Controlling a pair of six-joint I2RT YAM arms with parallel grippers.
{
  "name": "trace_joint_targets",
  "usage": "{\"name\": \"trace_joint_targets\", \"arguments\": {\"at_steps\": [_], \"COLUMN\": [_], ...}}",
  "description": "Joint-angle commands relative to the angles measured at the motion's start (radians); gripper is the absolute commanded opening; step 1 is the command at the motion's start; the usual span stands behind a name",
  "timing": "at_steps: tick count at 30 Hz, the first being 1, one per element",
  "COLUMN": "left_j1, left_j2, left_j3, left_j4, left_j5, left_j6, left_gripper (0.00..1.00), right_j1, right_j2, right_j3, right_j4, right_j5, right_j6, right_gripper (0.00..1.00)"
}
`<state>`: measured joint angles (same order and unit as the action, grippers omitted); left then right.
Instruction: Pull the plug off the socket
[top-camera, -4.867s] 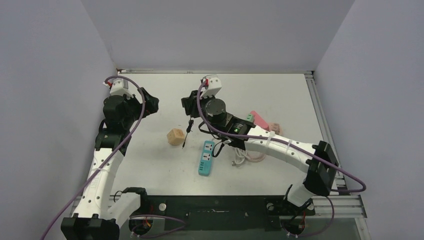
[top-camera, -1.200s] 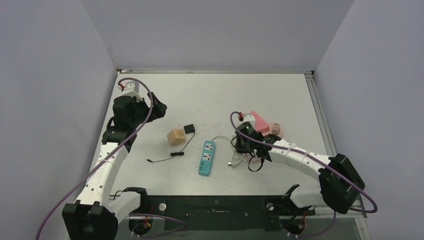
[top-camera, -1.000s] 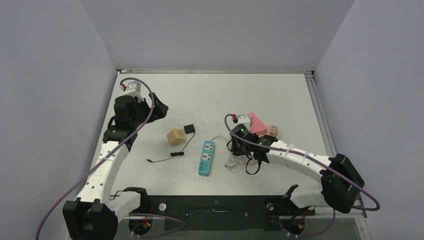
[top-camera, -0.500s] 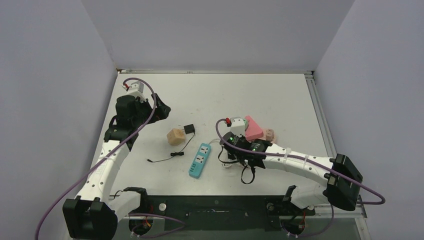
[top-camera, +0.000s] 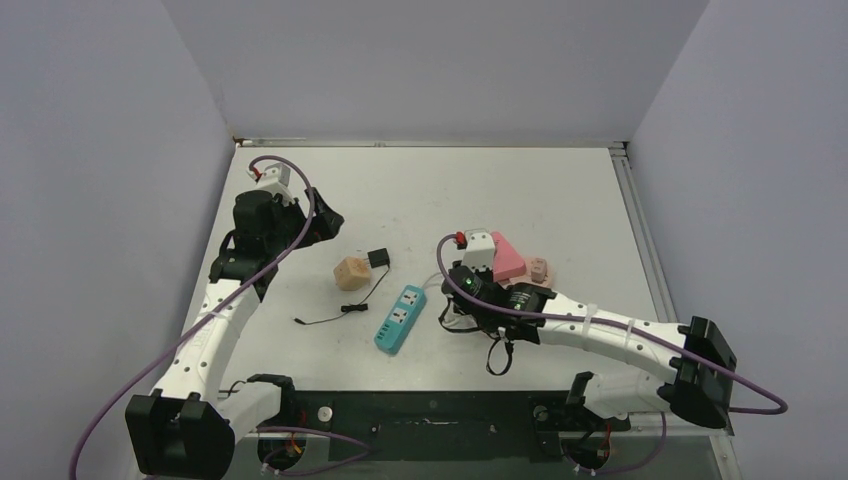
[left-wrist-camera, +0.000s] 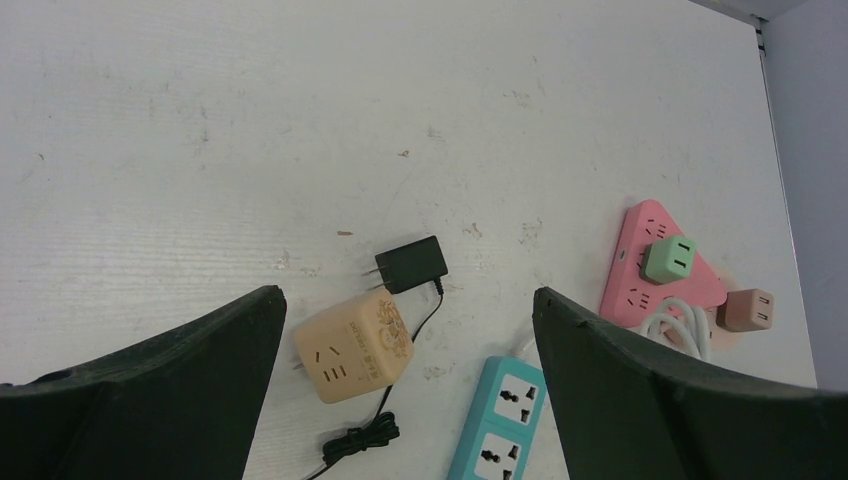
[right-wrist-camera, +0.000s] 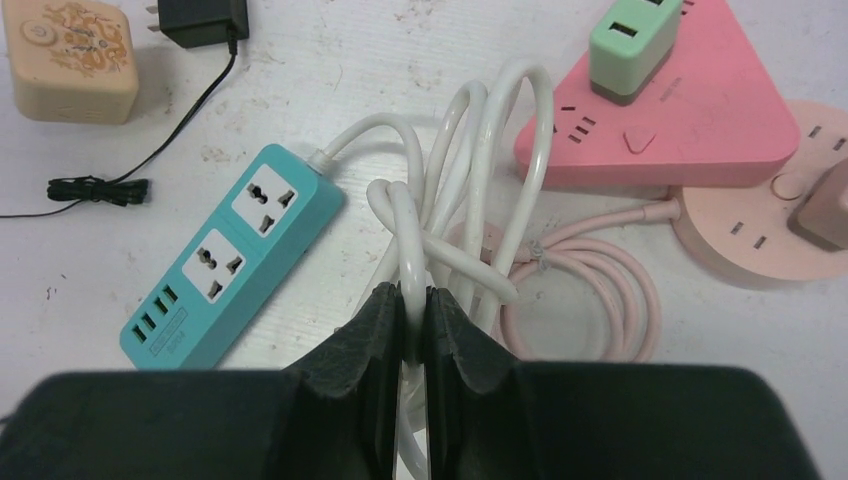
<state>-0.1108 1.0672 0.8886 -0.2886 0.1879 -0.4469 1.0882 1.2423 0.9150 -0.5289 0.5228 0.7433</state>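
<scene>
The black plug (top-camera: 378, 258) lies on the table just behind the beige cube socket (top-camera: 351, 272), with its prongs bare and its thin cord trailing to the near left. Both also show in the left wrist view, plug (left-wrist-camera: 412, 264) and cube (left-wrist-camera: 352, 345). My left gripper (left-wrist-camera: 407, 300) is open and empty, hovering above them. My right gripper (right-wrist-camera: 412, 310) is shut on the white cable (right-wrist-camera: 440, 190) of the teal power strip (right-wrist-camera: 230, 255), low over the table right of the strip (top-camera: 398, 318).
A pink triangular socket (right-wrist-camera: 680, 120) carries a green plug (right-wrist-camera: 632, 35). Beside it a pink round socket (right-wrist-camera: 760, 240) holds a brown plug (right-wrist-camera: 825, 210), and its pink cord is coiled in front. Grey walls enclose the table on three sides.
My right gripper let go of the black plug, moved over to the white cable and shut on it. It dragged the cable to the left, turning the teal strip. My left arm edged right.
</scene>
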Motion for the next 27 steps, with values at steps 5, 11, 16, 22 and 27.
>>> {"name": "trace_joint_targets", "arguments": {"at_steps": [5,11,16,22,27], "left_j1": [-0.006,-0.012,-0.016,-0.018,-0.018], "left_j2": [0.003,0.006,0.027,0.018,0.008], "left_j3": [0.048,0.044,0.054,0.055,0.054], "left_j4": [0.016,0.016,0.002,0.001,0.005], "left_j5": [0.007,-0.008,-0.013,-0.016,-0.006], "left_j6": [0.016,0.020,0.027,0.028,0.027], "left_gripper": [0.91,0.91,0.91,0.91,0.91], "right_j1": [0.054,0.092,0.094,0.093,0.094], "right_j2": [0.092,0.150,0.204,0.308,0.406], "right_j3": [-0.046,-0.101,-0.139,-0.071,-0.004], "right_j4": [0.126,0.266,0.458,0.630,0.748], "right_j5": [-0.079,-0.094,-0.123,-0.146,-0.162], "right_j6": [0.095,0.146,0.134,0.049,-0.002], "right_gripper": [0.05,0.05,0.05,0.05,0.05]}}
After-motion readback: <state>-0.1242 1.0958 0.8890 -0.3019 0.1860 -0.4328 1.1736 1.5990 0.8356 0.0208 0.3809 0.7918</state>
